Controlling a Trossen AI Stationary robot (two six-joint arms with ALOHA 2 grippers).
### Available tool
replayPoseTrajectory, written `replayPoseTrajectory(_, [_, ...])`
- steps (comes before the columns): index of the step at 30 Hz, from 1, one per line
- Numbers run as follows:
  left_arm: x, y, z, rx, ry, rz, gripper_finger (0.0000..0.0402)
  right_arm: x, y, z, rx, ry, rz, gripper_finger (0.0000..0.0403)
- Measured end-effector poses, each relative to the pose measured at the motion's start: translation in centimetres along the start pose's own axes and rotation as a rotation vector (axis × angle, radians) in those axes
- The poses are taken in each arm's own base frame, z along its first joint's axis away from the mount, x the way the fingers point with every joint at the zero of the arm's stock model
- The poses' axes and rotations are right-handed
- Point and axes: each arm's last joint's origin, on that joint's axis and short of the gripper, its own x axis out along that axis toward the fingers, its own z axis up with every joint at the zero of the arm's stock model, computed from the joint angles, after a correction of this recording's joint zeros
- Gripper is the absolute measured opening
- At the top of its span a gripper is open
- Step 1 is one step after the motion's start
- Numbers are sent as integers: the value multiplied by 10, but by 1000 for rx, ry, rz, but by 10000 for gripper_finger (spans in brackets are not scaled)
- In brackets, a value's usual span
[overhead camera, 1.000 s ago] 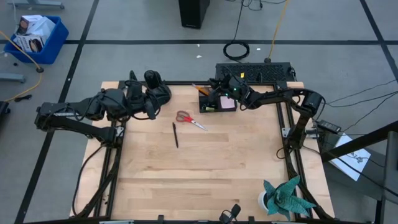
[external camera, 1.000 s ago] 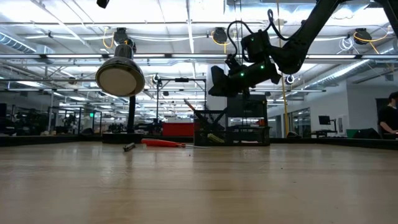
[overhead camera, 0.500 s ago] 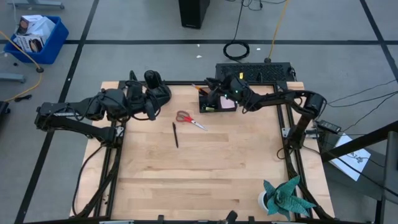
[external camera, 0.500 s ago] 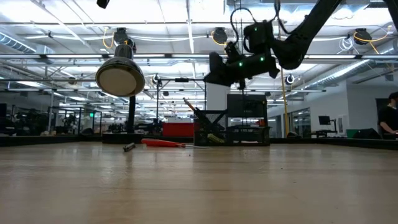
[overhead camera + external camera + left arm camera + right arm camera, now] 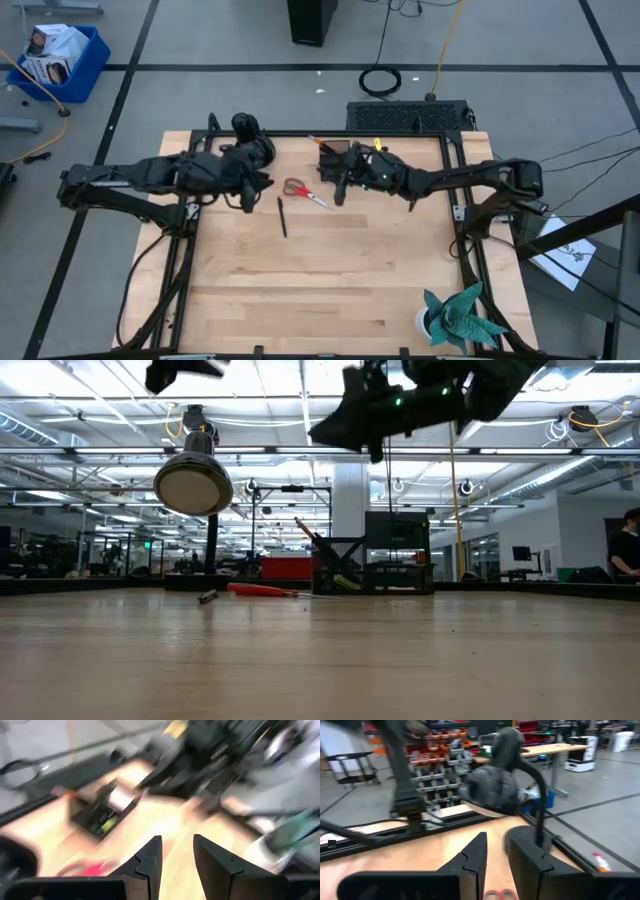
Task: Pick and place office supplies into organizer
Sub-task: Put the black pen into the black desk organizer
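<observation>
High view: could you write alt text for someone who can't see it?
Two dark robot arms reach over a wooden table toward red-handled scissors and a black pen. A black organizer sits at the far edge, a teal paper plant in one corner.

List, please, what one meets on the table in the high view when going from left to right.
Black desk lamp → black pen → red scissors → black organizer → teal paper plant.

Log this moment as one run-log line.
left end effector: open, empty, above table | right end effector: open, empty, near scissors | pen: on table | organizer: back edge
</observation>
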Motion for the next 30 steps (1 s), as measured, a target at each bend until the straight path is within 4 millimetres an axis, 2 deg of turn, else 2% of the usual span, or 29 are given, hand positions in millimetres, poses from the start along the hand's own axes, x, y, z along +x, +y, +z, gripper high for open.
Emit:
replayPoseTrajectory(5, [18,3,-14,-87,142,76,113,-17,21,10,-10,36,62,70])
replayPoseTrajectory(10, [37,3,-32,-318,280,176,113,-39,32,24,29,87,89,70])
replayPoseTrajectory(14, [51,-6,-50,-367,354,247,113,-59,40,41,82,63,128,70])
replayPoseTrajectory(22, [88,-19,-87,-670,269,498,113,-95,37,70,33,-12,148,70])
replayPoseTrajectory(26, [101,-26,-112,-734,269,601,113,-113,34,81,-13,-39,170,70])
replayPoseTrajectory(30, [117,-26,-134,-757,276,710,113,-129,34,91,-66,-70,269,70])
